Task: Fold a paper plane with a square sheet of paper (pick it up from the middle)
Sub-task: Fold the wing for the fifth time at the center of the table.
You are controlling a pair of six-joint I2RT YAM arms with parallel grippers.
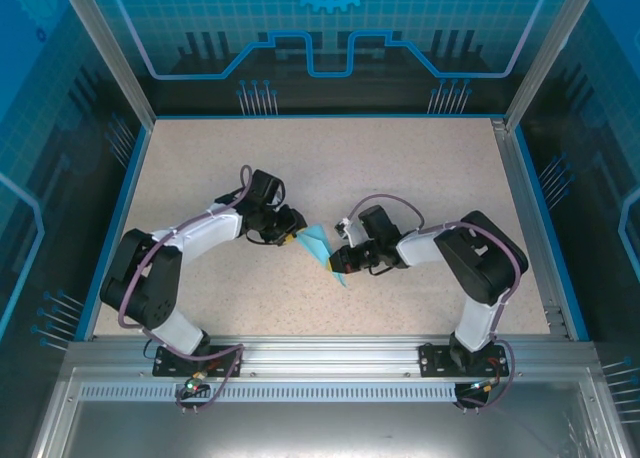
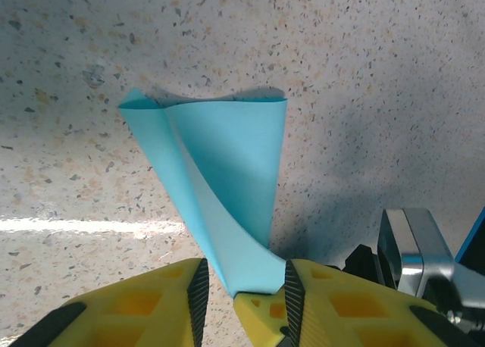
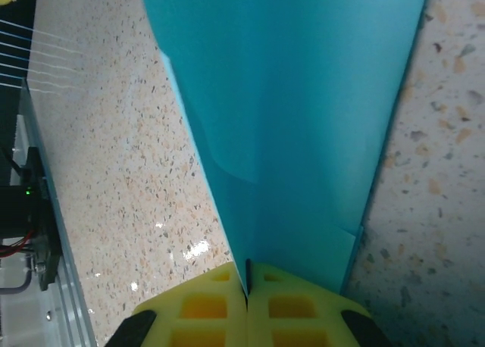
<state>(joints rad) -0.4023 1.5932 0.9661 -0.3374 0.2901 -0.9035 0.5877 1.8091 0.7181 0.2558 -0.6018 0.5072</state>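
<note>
The square sheet of paper (image 1: 318, 246) is cyan and folded into a narrow, tapering shape, and it hangs between the two arms at the table's middle. My right gripper (image 1: 337, 261) is shut on it. In the right wrist view the yellow fingers (image 3: 247, 282) meet with the paper's (image 3: 303, 120) edge pinched in the seam. My left gripper (image 1: 293, 236) is at the paper's other end. In the left wrist view the jaws (image 2: 242, 275) stand apart around the paper's (image 2: 227, 165) narrow tip. The tip rests against the right-hand finger (image 2: 333, 301), with a gap to the left pad (image 2: 198, 286).
The speckled beige table (image 1: 400, 168) has a blue raised rim (image 1: 137, 163) and aluminium posts at the back corners. A metal rail (image 1: 320, 363) runs along the near edge by the arm bases. Metal and black parts of the other arm (image 2: 413, 245) show close beside the left fingers.
</note>
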